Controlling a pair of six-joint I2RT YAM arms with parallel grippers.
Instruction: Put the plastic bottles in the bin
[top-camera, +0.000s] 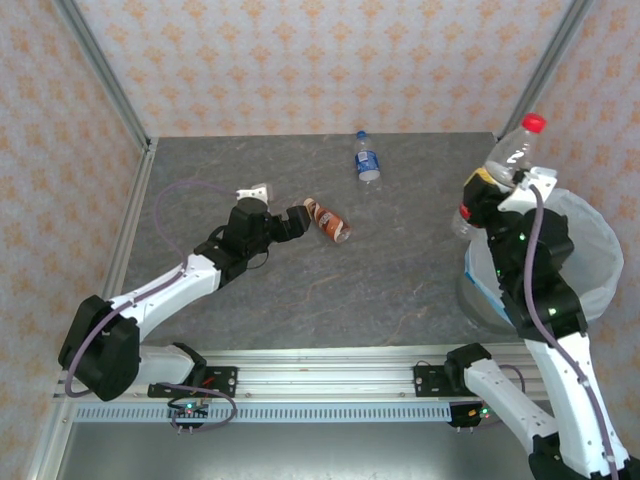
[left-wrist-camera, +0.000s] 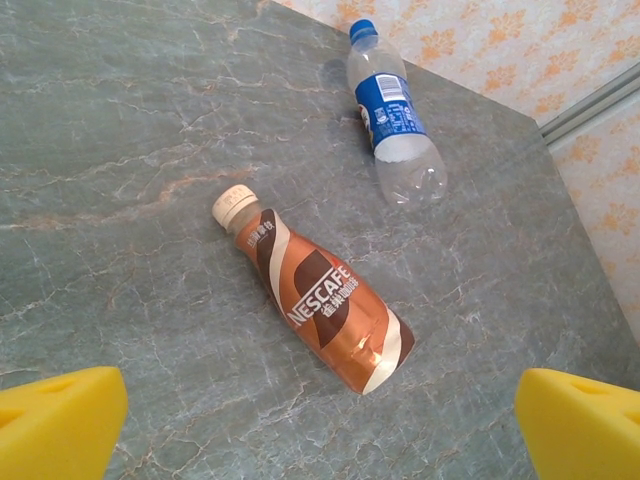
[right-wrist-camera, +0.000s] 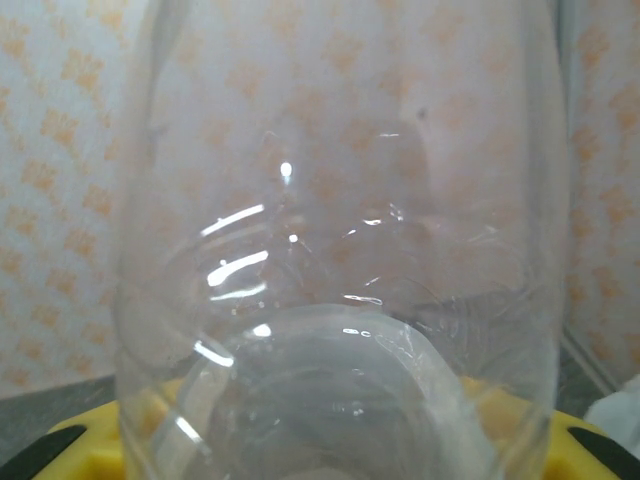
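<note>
The left arm (top-camera: 170, 285) lies low, stretched out across the table (top-camera: 400, 280) towards the middle, its wrist angled down at the brown bottle (top-camera: 328, 220). The left jaws are spread wide, with the yellow pads (left-wrist-camera: 60, 425) in the lower corners of the wrist view. The brown bottle lies on its side just beyond them, untouched, its cream cap pointing away and to the left. Farther back, the blue bottle (top-camera: 367, 158) lies flat near the back wall, well apart from both arms. The right arm (top-camera: 560, 330) rears up high from its base, elbow folded. From above, its wrist appears at the far-left rim of the bin (top-camera: 480, 300). The right jaws are pinching the clear bottle (top-camera: 510, 152) by its lower body. The bottle is held in the air, tilted, with its red cap towards the back right corner.
</note>
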